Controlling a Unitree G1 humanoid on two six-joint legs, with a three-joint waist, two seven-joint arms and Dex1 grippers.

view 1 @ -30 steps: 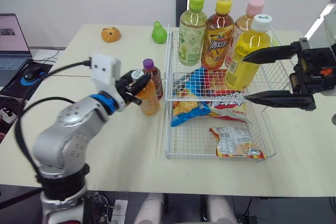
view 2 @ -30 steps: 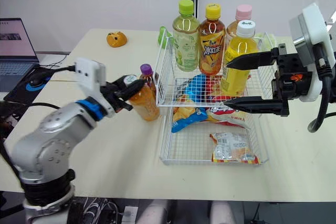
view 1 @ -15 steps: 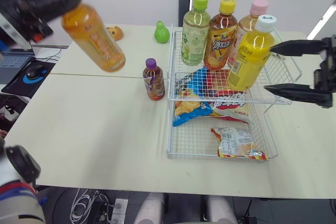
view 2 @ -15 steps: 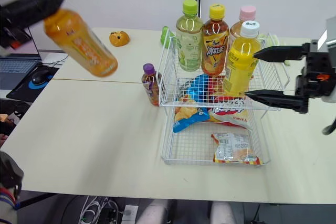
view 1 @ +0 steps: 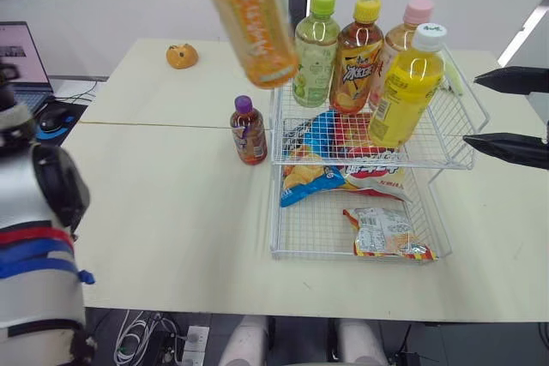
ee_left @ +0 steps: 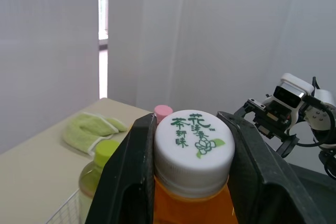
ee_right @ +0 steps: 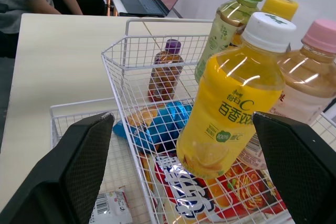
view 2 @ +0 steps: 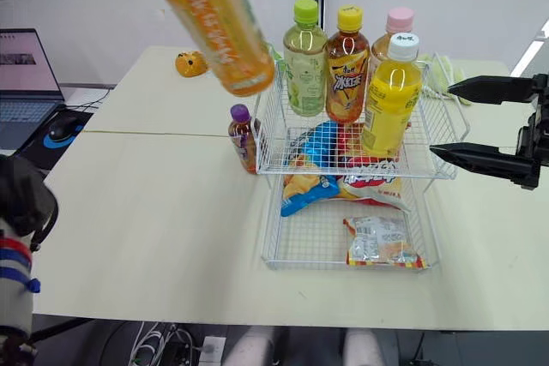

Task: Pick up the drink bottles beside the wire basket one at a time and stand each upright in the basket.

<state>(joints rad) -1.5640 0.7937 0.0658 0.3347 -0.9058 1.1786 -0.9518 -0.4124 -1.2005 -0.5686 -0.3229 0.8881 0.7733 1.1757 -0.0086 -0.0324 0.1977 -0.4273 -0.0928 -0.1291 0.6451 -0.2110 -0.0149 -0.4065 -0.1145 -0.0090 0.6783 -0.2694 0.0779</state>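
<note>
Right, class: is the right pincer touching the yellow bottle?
Apart. The eye views show the yellow bottle standing beyond the open fingertips of the right pincer, with a clear gap between.

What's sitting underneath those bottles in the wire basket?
Snack bags lie on the lower shelf: a blue bag, a red bag beside it, and a small packet out front. The bottles and upper shelf cover their rear parts, so anything farther back is hidden.

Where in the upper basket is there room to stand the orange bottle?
Bare wire at the upper basket's front-left corner, before the green-capped bottle and left of the yellow bottle; also its right end, between the yellow bottle and the rim. The back row is crowded with bottles.
</note>
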